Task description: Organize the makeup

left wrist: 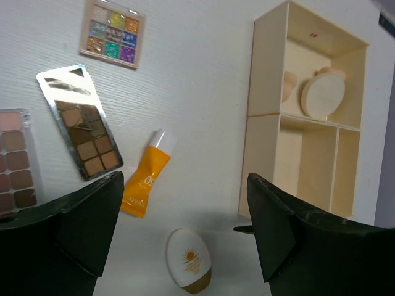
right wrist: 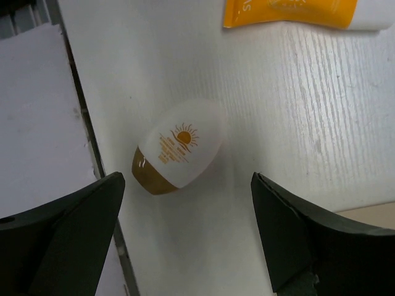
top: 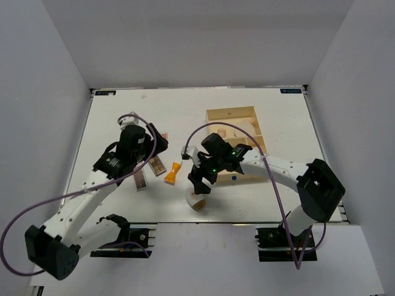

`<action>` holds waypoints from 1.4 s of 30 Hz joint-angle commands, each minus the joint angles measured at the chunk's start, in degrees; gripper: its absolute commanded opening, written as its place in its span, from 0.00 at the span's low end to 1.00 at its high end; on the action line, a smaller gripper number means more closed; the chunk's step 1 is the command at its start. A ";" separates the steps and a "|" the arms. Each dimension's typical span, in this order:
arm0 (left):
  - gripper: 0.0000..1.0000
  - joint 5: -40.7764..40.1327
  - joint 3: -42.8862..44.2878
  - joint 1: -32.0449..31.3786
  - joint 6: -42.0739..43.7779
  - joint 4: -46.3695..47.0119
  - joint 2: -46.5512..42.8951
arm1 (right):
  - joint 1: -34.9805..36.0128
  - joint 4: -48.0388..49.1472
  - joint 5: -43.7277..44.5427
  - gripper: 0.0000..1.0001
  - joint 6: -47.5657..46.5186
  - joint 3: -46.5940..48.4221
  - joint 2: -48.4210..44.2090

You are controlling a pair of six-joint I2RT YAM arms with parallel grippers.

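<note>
The white egg-shaped item (top: 196,200) with a brown base lies near the table's front edge; it also shows in the right wrist view (right wrist: 178,147) and the left wrist view (left wrist: 188,259). My right gripper (top: 199,184) hovers open just above it (right wrist: 188,234), empty. The orange tube (top: 172,173) lies left of it (left wrist: 147,176). Two long brown palettes (left wrist: 80,123) (left wrist: 15,160) and the small colourful palette (left wrist: 112,33) lie under my left gripper (top: 151,143), which is open and empty (left wrist: 185,228). A peach sponge (left wrist: 289,85) and the cream disc (left wrist: 323,95) sit in the box's end compartment.
The cream three-compartment box (top: 237,117) stands at the middle right of the table, behind my right arm; it also shows in the left wrist view (left wrist: 262,111). The table's front edge (right wrist: 86,142) runs close beside the egg-shaped item. White walls enclose the table.
</note>
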 commanded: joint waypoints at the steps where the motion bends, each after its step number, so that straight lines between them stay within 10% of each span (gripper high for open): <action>1: 0.91 -7.79 -1.16 0.28 -2.22 -5.39 -7.88 | 3.34 4.91 8.43 0.89 13.29 2.27 -0.04; 14: 0.91 -9.56 -5.82 0.28 -8.91 -16.12 -21.00 | 12.94 -0.79 28.20 0.89 29.82 7.45 11.12; 29: 0.91 -7.81 -8.89 0.28 -9.96 -15.95 -23.64 | 15.57 -2.46 29.88 0.85 30.00 9.12 18.41; 42: 0.91 -5.70 -11.18 0.28 -8.38 -13.58 -22.50 | 15.14 -5.54 29.18 0.31 23.68 7.80 15.25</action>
